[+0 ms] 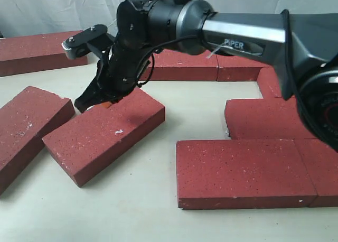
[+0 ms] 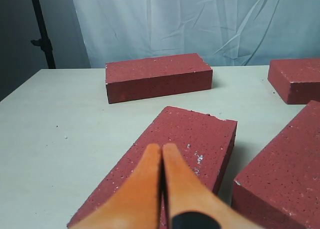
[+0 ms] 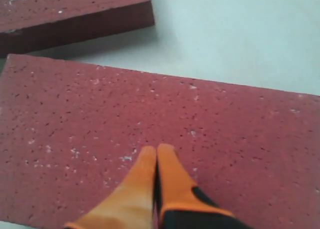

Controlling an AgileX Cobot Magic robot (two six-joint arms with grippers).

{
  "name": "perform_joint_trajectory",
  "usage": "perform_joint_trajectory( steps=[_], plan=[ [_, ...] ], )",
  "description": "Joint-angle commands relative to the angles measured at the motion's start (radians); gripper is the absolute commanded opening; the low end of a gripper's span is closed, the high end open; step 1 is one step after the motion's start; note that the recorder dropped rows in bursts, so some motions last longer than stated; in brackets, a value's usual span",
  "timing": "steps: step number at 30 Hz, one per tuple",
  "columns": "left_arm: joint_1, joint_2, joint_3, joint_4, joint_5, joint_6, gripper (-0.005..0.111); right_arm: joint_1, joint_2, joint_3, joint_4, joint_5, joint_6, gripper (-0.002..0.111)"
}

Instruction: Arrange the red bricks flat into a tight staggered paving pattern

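Two loose red bricks lie askew on the left of the table: a middle one and a leftmost one. My right gripper reaches across from the right and is shut, empty, with its tips over the middle brick. In the right wrist view its orange fingertips are pressed together above that brick's speckled top. My left gripper is shut and empty, hovering over the leftmost brick; it does not show in the exterior view.
Laid bricks sit on the right: a near one, one behind it and a back row. Another brick lies at the far left back, also the back brick in the left wrist view. White cloth hangs behind the table.
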Motion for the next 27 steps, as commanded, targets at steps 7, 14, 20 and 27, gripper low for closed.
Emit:
perform_joint_trajectory(
  steps=[7,14,20,27],
  plan=[
    [-0.001,-0.005,0.005,0.004,-0.014,-0.004,0.000,0.019,0.083,-0.033,-0.002,-0.025,-0.009,-0.001],
    [-0.001,-0.005,0.005,0.004,-0.014,-0.004,0.000,0.017,0.100,-0.033,-0.029,-0.015,0.005,-0.001],
    [-0.001,-0.005,0.005,0.004,-0.014,-0.004,0.000,0.017,0.106,-0.033,-0.083,-0.002,0.033,-0.001],
    [-0.001,-0.005,0.005,0.004,-0.014,-0.004,0.000,-0.013,0.106,-0.033,-0.160,0.003,0.135,-0.001]
  ],
)
